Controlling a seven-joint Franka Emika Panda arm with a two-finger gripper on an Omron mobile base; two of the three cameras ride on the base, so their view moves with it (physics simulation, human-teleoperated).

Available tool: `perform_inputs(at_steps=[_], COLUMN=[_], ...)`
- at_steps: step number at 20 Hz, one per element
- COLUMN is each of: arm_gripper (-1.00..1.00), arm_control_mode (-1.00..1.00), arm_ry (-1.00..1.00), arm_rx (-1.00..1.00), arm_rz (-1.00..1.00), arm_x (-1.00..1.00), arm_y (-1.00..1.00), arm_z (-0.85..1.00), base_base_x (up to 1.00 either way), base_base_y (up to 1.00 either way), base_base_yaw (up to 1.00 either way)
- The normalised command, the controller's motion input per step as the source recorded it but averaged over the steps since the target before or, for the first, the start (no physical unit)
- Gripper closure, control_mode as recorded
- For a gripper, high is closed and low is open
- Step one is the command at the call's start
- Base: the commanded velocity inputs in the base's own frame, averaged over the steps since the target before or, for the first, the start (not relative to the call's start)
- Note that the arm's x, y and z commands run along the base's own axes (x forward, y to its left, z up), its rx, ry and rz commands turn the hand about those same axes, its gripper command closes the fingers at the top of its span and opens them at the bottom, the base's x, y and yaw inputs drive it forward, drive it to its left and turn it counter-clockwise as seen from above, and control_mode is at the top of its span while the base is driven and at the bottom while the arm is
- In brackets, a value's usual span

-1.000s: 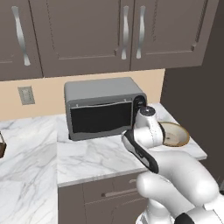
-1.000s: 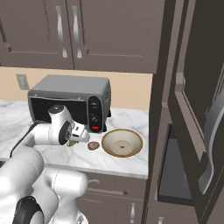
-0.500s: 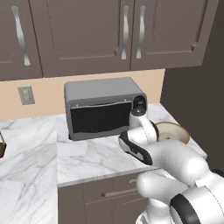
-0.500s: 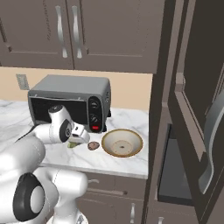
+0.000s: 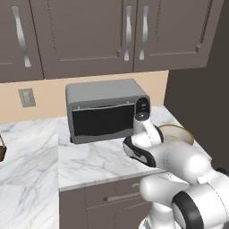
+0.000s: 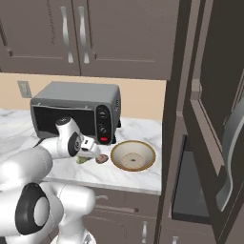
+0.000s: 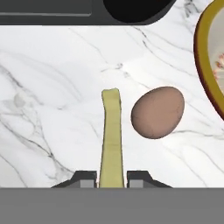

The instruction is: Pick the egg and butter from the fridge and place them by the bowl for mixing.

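Note:
My gripper (image 7: pixel 111 177) is shut on the butter (image 7: pixel 111 135), a yellow-green stick that points away from the hand, low over the marble counter. The pinkish-brown egg (image 7: pixel 157 112) lies on the counter just right of the butter, apart from it. The tan bowl (image 7: pixel 205 57) curves in at the right edge, close beside the egg. In the right base view the gripper (image 6: pixel 89 155) holds the butter (image 6: pixel 83 160) next to the egg (image 6: pixel 101 159), left of the bowl (image 6: pixel 133 155). The fridge (image 6: pixel 205 119) stands at the right with its door open. In the left base view my arm partly hides the bowl (image 5: pixel 176 133).
A grey toaster oven (image 6: pixel 76 112) stands on the counter right behind the hand and the egg; its front is the dark band along the hand view's top (image 7: pixel 65 11). Dark wall cabinets (image 5: pixel 112 36) hang above. The counter's front edge (image 6: pixel 114 182) runs just below the bowl.
The arm's elbow has shifted a little toward the bowl. The hand with the butter has barely moved beside the egg. The grip has stayed shut.

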Motion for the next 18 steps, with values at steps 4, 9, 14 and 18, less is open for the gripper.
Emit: perform_inputs(at_steps=[4,9,14,18], arm_gripper=[1.0,1.0,1.0,1.0], arm_control_mode=[-1.0,-1.0,-1.0,-1.0], arm_ry=[0.0,-0.02,0.0,0.0], arm_rx=[0.0,0.0,0.0,0.0], arm_rz=[0.0,0.0,0.0,0.0], arm_x=[0.09,0.22,0.22,0.1], arm_y=[-0.06,0.01,0.01,0.0], arm_z=[-0.06,-0.17,-0.17,-0.12], base_base_x=[0.0,0.0,0.0,0.0], base_base_y=[0.0,0.0,0.0,0.0], base_base_yaw=[0.0,0.0,0.0,0.0])
